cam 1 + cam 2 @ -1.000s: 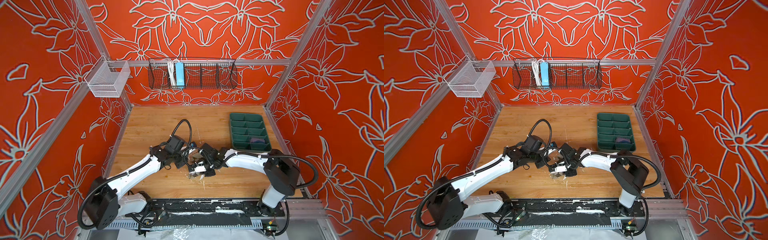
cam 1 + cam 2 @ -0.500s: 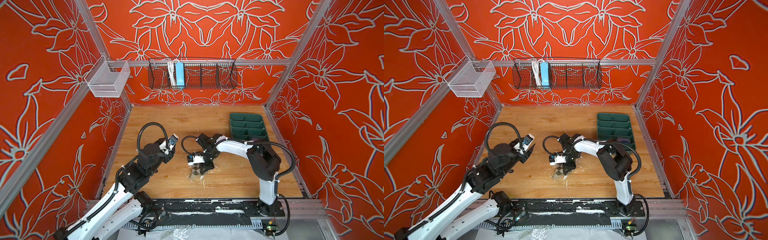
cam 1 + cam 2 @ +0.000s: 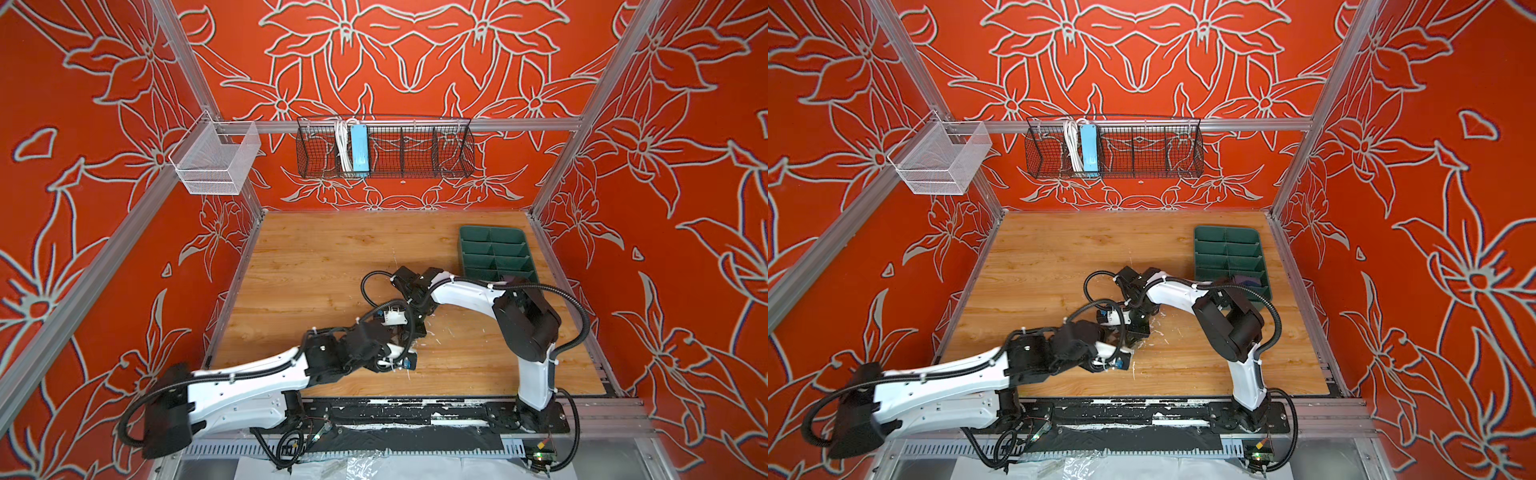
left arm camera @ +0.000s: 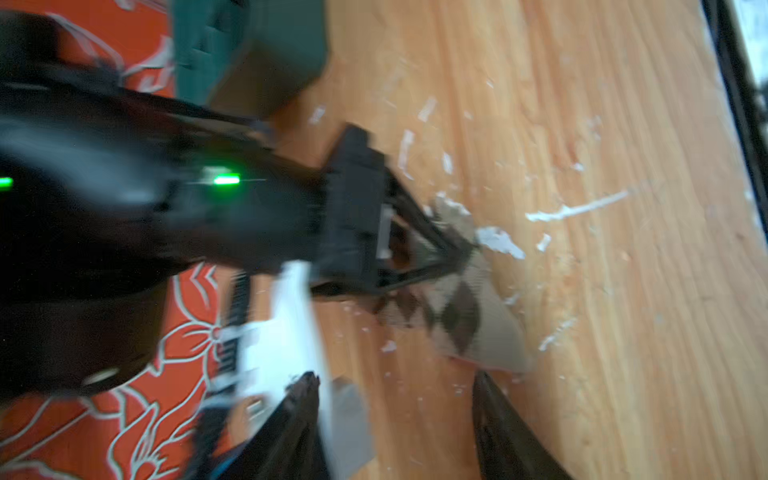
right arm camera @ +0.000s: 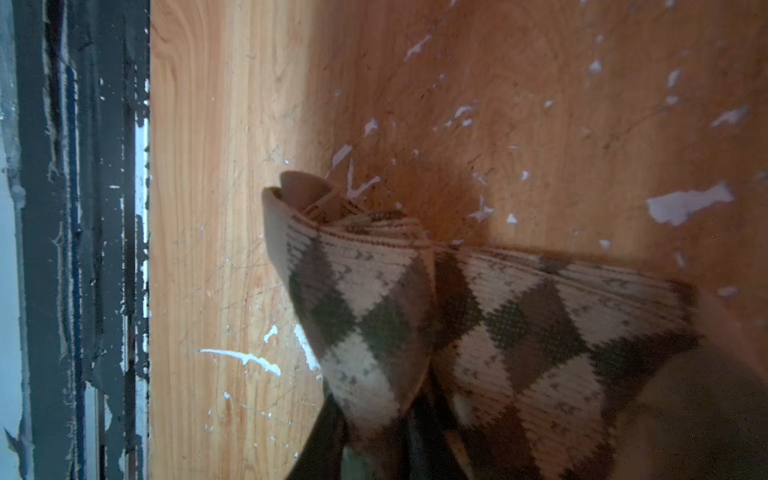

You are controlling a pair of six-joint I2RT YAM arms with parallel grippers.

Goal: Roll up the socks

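The beige sock with olive-brown argyle diamonds (image 5: 415, 299) hangs bunched just above the wooden table, with my right gripper (image 5: 374, 419) shut on its lower fold. The left wrist view shows that same sock (image 4: 457, 316) below the right gripper (image 4: 465, 247). My left gripper (image 4: 395, 399) is open and empty, its dark fingers (image 4: 494, 419) a short way from the sock. In both top views the arms meet mid-table and cover the sock; the right gripper (image 3: 409, 330) (image 3: 1138, 328) points down. A purple sock (image 3: 513, 277) (image 3: 1246, 279) lies in the tray's near compartment.
A green divided tray (image 3: 490, 249) stands at the back right of the table. A black wire basket (image 3: 384, 147) and a white mesh basket (image 3: 212, 166) hang on the walls. White flecks dot the wood. The black front rail (image 5: 83, 249) runs along the table's near edge.
The left arm, pulled back to the left half a second ago, has swung in beside the right gripper, its jaws wider apart. The right gripper still holds the argyle sock.
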